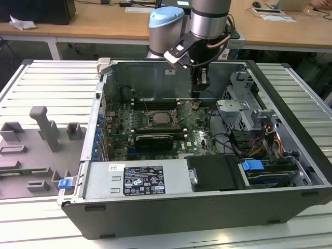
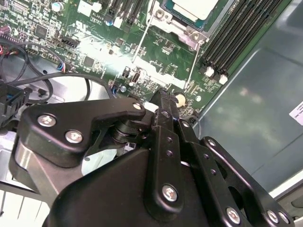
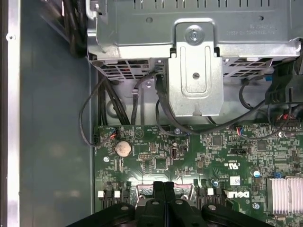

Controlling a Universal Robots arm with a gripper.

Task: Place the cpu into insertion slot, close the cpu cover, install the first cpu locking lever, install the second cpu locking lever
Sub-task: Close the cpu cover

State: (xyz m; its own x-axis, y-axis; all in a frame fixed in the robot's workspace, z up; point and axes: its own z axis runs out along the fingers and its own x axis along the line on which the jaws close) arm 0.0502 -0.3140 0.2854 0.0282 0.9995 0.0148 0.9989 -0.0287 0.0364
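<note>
One cpu point(image 2: 193, 6) in one insertion slot point(image 1: 151, 119), two fingers point(image 3: 158, 188) pressed together over one green board point(image 3: 208, 156) nearby

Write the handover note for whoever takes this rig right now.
Gripper: shut, nothing seen in it, low over the board near the slot.
Cpu: lies in the slot.
Cover: seems down around the cpu, though that is not certain.
Levers: two wire levers angle away from the slot and look unlatched.
Done: cpu placed.
Left: confirm the cover, latch both levers.
</note>
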